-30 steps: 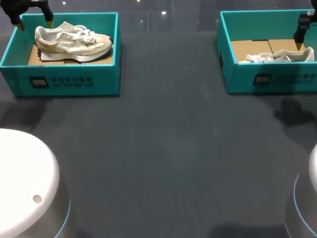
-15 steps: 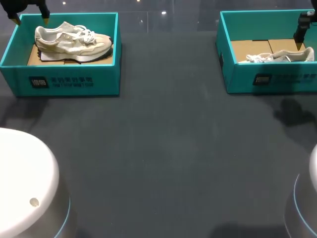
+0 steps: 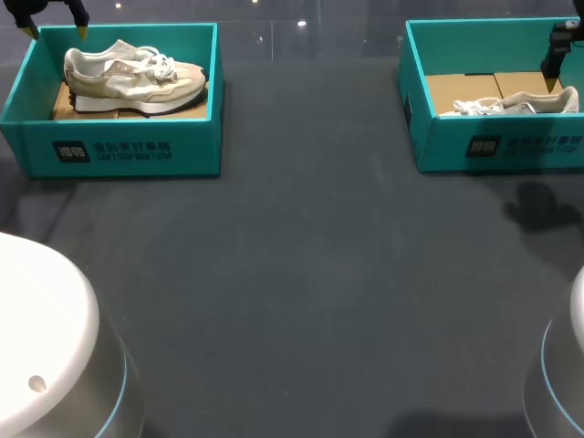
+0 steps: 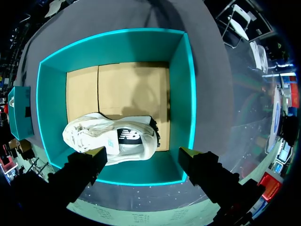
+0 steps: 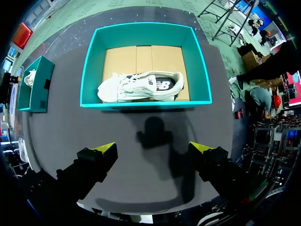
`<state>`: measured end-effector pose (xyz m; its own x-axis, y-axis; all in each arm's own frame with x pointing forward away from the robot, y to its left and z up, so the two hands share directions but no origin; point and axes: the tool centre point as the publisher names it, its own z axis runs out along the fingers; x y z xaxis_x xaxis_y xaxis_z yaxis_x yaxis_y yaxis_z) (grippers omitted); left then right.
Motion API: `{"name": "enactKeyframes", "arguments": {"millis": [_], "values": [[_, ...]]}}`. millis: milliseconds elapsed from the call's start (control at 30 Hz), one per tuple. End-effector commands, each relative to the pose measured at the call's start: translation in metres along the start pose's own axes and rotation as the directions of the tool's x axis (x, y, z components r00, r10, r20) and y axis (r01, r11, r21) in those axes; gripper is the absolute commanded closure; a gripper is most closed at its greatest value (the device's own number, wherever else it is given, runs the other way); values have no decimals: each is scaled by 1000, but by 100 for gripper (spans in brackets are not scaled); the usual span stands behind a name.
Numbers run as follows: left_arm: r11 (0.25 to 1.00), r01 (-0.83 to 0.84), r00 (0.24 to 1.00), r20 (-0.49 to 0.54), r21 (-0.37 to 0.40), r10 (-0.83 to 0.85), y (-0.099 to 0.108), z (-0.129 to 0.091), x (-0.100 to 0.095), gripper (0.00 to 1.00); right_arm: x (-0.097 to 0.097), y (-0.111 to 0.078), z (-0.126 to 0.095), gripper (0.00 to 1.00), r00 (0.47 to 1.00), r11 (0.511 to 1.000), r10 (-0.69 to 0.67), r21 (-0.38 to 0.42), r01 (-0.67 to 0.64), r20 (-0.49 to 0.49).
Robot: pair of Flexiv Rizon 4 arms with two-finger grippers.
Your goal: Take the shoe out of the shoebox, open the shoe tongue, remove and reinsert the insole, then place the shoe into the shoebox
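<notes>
We're hanging left pincer (image 4: pixel 143 154) and right pincer (image 5: pixel 154 149) wide open, empty, the cream lace-up trainer (image 3: pixel 137 78) lying in its teal cardboard shoebox (image 3: pixel 128 151): seemingly nothing begun, or all done.

3 cams: 1 fixed up high, 2 on the wrists.
Head cam: high, behind robot, looks down over whole worktop (image 3: pixel 301 292), w/ left box (image 3: pixel 128 151) & right box (image 3: pixel 497 146) at far side. L wrist cam: close above left box, facing straight down into it. R wrist cam: further back from right box, facing down, worktop in front. Head cam shares one box w/ each wrist cam; each wrist cam also catches the other box, well apart.
</notes>
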<state>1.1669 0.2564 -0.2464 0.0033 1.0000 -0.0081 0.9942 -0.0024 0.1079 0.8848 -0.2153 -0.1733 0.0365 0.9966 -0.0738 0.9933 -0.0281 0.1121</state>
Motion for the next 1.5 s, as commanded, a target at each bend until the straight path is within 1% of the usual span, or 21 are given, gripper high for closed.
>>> {"name": "enactKeyframes", "arguments": {"millis": [33,300,333,567,633,700,800,900,1300,1433,1500], "values": [[1000,-2,1000,-3,17,2,5,-1,0,0,1,0,0,0,1000,1000,1,1,-1,2],[999,-27,1000,-15,24,27,11,25,7,0,1,0,0,0,1000,1000,1,1,-1,2],[999,-28,999,-15,25,28,11,27,8,2,1,0,0,0,1000,1000,1,1,-1,2],[999,-29,999,-21,41,30,17,51,6,3,1,0,0,0,1000,1000,1,1,-1,2],[999,-25,999,-29,41,26,19,57,6,5,1,0,0,0,1000,1000,1,1,-1,2],[999,-26,999,-36,48,27,19,62,7,9,1,0,0,0,1000,1000,1,1,-1,2],[998,-25,999,-40,59,27,21,69,9,11,1,0,0,0,1000,1000,1,1,-1,2],[997,-16,999,-46,72,19,21,75,10,22,1,0,0,0,1000,1000,1,1,-1,2],[994,-3,997,-76,105,11,21,94,13,15,1,0,0,0,1000,1000,1,1,-1,2],[993,3,997,-78,115,6,20,98,14,18,1,0,0,0,1000,1000,1,1,-1,2],[993,8,997,-77,120,1,20,101,15,18,1,0,0,0,1000,1000,1,1,-1,2]]}}
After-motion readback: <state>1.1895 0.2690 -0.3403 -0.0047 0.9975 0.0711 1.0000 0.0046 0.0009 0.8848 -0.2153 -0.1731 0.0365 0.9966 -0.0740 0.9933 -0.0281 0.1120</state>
